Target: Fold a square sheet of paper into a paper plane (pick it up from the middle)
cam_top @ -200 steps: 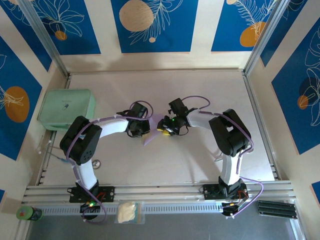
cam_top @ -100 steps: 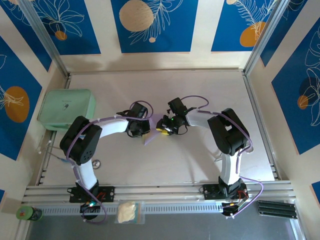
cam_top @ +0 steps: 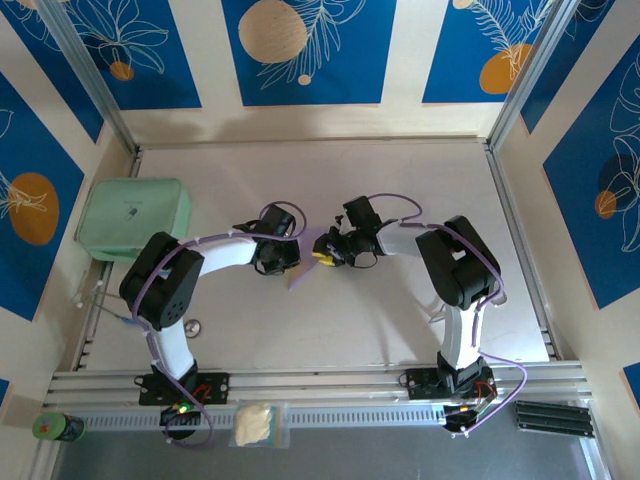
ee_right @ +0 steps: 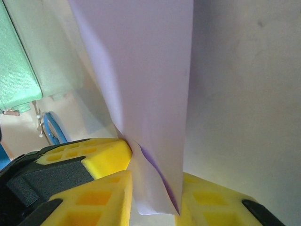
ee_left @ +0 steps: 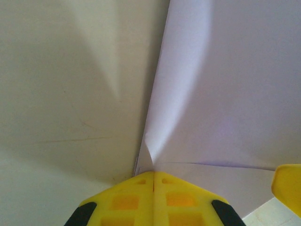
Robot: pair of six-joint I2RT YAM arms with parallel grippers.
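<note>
Folding stage, mid-crease. Paper sheet (cam_top: 304, 266) sits well right of mint box (cam_top: 133, 217). Left claw (ee_left: 154, 175) pinching its corner, right claw (ee_right: 155, 184) closing on folded edge. Next, we reckon: line up edges, no tearing.

Bright, even light; soft shadows (wrist close-ups slightly blurred)

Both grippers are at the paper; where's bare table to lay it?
Widest bare table lies between the back wall and the lilac paper. Another open patch sits between the two arm bases. Crowded: the centre, where left gripper pinches and right gripper closes on the paper, and left by the mint-green box.
</note>
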